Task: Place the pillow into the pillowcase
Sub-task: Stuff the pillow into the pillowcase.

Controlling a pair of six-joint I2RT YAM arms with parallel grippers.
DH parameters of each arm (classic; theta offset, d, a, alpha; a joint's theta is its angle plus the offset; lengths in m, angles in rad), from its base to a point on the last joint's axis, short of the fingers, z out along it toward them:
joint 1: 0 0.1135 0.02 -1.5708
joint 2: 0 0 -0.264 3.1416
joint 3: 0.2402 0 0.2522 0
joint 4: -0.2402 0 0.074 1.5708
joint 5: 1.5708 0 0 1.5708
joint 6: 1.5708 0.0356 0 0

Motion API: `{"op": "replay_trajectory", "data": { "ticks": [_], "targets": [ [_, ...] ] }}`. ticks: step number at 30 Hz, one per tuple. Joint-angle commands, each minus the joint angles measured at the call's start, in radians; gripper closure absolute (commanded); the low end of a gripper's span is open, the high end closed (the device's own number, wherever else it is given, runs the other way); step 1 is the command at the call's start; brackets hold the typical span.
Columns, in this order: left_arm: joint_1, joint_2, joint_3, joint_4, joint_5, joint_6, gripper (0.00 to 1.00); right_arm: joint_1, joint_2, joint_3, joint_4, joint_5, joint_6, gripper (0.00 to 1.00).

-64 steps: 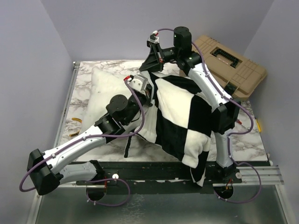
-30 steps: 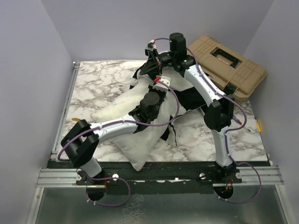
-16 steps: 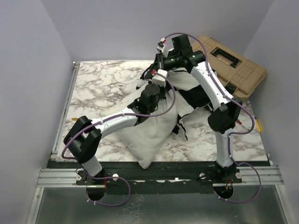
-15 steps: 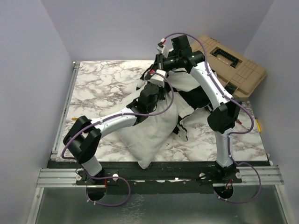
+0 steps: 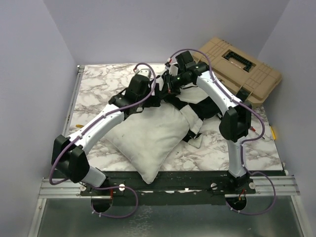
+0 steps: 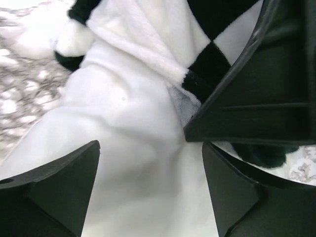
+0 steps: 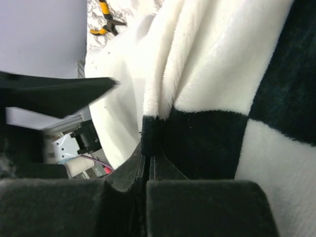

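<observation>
Our left end effector (image 6: 150,148) hangs wide open and empty, with the pillow (image 6: 133,173) directly under it and the hem of the pillowcase (image 6: 148,44) just ahead. Our right end effector (image 7: 148,165), close beside it, is pinched on that checked hem. The pillow's long axis runs back from both toward the arm bases across the counter (image 5: 98,84), so we judge the case must be drawn that way.

Robot lab cell: plain walls (image 5: 34,59), aluminium mounting rail (image 5: 269,183).
</observation>
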Motion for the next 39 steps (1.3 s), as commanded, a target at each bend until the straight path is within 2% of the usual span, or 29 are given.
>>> {"op": "replay_trajectory", "data": {
  "ticks": [1, 3, 6, 9, 11, 12, 14, 16, 17, 18, 21, 25, 27, 30, 32, 33, 35, 39],
  "targets": [
    [0.051, -0.067, 0.166, -0.388, -0.095, 0.025, 0.12, 0.026, 0.041, 0.046, -0.17, -0.006, -0.044, 1.0],
    [0.067, -0.065, 0.15, -0.471, -0.086, 0.031, 0.08, 0.026, 0.058, 0.086, -0.179, -0.022, -0.04, 1.0],
    [0.089, -0.06, 0.056, -0.475, -0.007, 0.033, 0.04, 0.026, 0.069, 0.121, -0.192, -0.053, -0.037, 1.0],
    [0.09, -0.05, -0.062, -0.329, 0.116, 0.029, 0.03, 0.026, 0.053, 0.119, -0.187, -0.08, -0.034, 1.0],
    [0.09, -0.052, -0.139, -0.159, 0.215, -0.007, 0.04, 0.026, 0.039, 0.12, -0.179, -0.106, -0.032, 1.0],
    [0.09, -0.057, -0.174, -0.059, 0.267, -0.027, 0.08, 0.026, 0.029, 0.12, -0.168, -0.128, -0.025, 1.0],
    [0.085, -0.085, -0.234, 0.163, 0.318, -0.066, 0.3, 0.026, -0.002, 0.111, -0.121, -0.198, 0.006, 1.0],
    [0.082, -0.119, -0.292, 0.432, 0.338, -0.114, 0.68, 0.026, -0.035, 0.08, -0.029, -0.293, 0.077, 1.0],
    [0.082, -0.136, -0.321, 0.564, 0.335, -0.145, 0.91, 0.027, -0.058, 0.052, 0.038, -0.354, 0.134, 1.0],
    [0.081, -0.15, -0.351, 0.693, 0.319, -0.178, 1.0, 0.03, -0.08, 0.013, 0.115, -0.409, 0.193, 1.0],
    [0.058, -0.162, -0.35, 0.933, 0.233, -0.215, 1.0, 0.053, -0.14, -0.08, 0.317, -0.506, 0.372, 1.0],
    [-0.006, -0.135, -0.283, 1.084, 0.174, -0.135, 1.0, 0.111, -0.161, -0.112, 0.517, -0.588, 0.547, 1.0],
    [-0.033, -0.126, -0.284, 1.117, 0.112, -0.106, 1.0, 0.137, -0.17, -0.136, 0.698, -0.619, 0.701, 1.0],
    [-0.051, -0.122, -0.331, 1.142, 0.017, -0.101, 1.0, 0.155, -0.204, -0.237, 1.184, -0.622, 1.05, 1.0],
    [-0.052, -0.116, -0.372, 1.18, 0.006, -0.116, 1.0, 0.154, -0.204, -0.3, 1.532, -0.601, 1.317, 1.0],
    [-0.055, -0.114, -0.387, 1.194, 0.012, -0.121, 1.0, 0.153, -0.196, -0.311, 1.643, -0.591, 1.39, 1.0],
    [-0.065, -0.108, -0.408, 1.201, 0.021, -0.122, 1.0, 0.152, -0.183, -0.324, 1.708, -0.554, 1.437, 1.0],
    [-0.084, -0.102, -0.454, 1.209, -0.004, -0.123, 1.0, 0.147, -0.14, -0.236, 1.691, -0.501, 1.424, 1.0]
  ]
}}
